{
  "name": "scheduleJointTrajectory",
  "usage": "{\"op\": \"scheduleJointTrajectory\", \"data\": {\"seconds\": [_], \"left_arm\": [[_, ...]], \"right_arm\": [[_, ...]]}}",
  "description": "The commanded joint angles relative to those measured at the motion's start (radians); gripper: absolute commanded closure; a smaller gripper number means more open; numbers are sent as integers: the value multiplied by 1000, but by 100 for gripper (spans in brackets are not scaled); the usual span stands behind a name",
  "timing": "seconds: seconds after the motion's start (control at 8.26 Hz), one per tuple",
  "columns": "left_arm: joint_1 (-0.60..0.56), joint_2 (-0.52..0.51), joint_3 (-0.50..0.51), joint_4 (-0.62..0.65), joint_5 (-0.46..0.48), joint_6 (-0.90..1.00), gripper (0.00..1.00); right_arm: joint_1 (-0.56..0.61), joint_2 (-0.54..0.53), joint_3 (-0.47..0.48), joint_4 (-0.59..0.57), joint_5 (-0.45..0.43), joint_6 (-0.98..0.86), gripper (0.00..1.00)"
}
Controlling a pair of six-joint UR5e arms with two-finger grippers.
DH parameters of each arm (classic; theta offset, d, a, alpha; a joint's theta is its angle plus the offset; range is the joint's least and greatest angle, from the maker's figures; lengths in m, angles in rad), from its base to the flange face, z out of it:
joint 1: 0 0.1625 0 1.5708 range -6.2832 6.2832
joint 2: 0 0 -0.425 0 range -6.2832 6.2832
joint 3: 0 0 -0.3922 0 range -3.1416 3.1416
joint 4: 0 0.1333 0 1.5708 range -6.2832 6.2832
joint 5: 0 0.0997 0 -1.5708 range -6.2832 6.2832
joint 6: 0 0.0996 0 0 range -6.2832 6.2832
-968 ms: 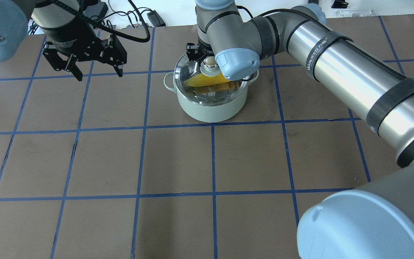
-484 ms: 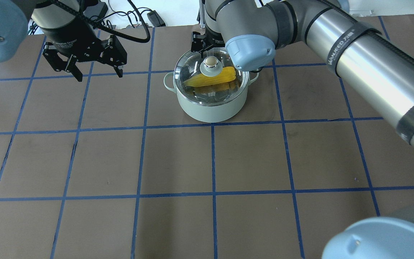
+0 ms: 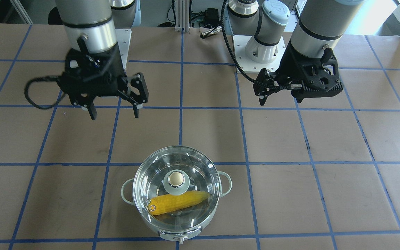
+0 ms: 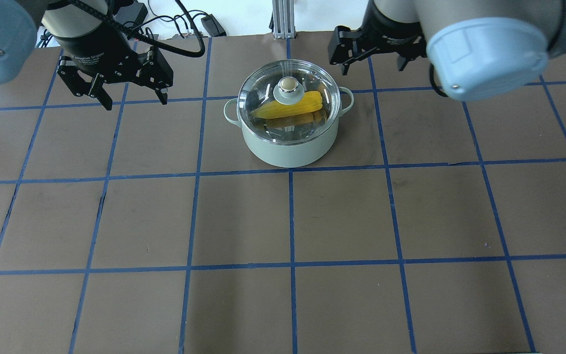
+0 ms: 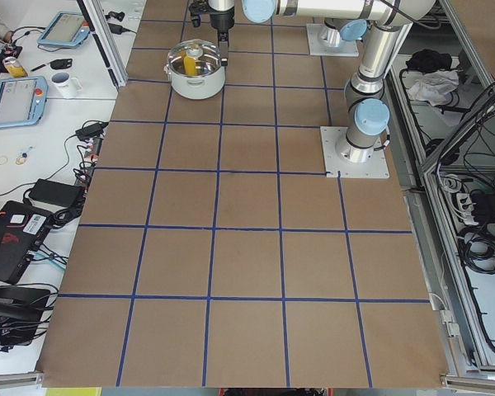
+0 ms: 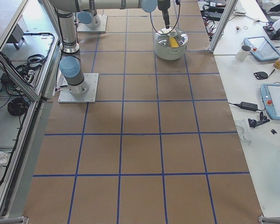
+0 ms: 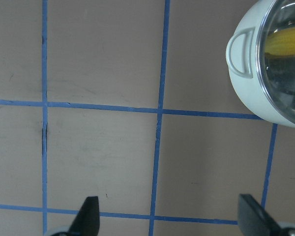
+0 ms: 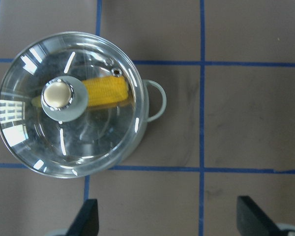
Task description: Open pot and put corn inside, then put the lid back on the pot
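The mint-green pot [image 4: 283, 150] stands at the table's far middle with the glass lid [image 4: 312, 81] seated on it. The yellow corn [image 4: 302, 104] lies inside under the lid and also shows in the front view [image 3: 179, 203] and the right wrist view [image 8: 108, 91]. My right gripper [image 4: 372, 69] is open and empty, raised to the right of the pot and apart from it. My left gripper [image 4: 135, 103] is open and empty, hovering left of the pot. The left wrist view shows the pot's handle [image 7: 238, 51] at the top right.
The table [image 4: 288, 221] is brown with a blue tape grid. Cables and a power brick [image 4: 212, 24] lie past its far edge. A bench with tablets and a cup runs along the table's far edge.
My right gripper has pulled away from the lid knob, rising and moving right. The lid stays on the pot. The left arm has not moved.
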Motion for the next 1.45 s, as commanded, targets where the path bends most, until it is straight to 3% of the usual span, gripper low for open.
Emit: {"op": "scheduleJointTrajectory", "data": {"seconds": [0.0,1.33], "left_arm": [[0,0,0,2,0,0,0],[0,-5,0,1,0,-1,0]], "right_arm": [[-77,-143,26,250,5,-47,0],[-78,-153,26,279,7,-59,0]]}}
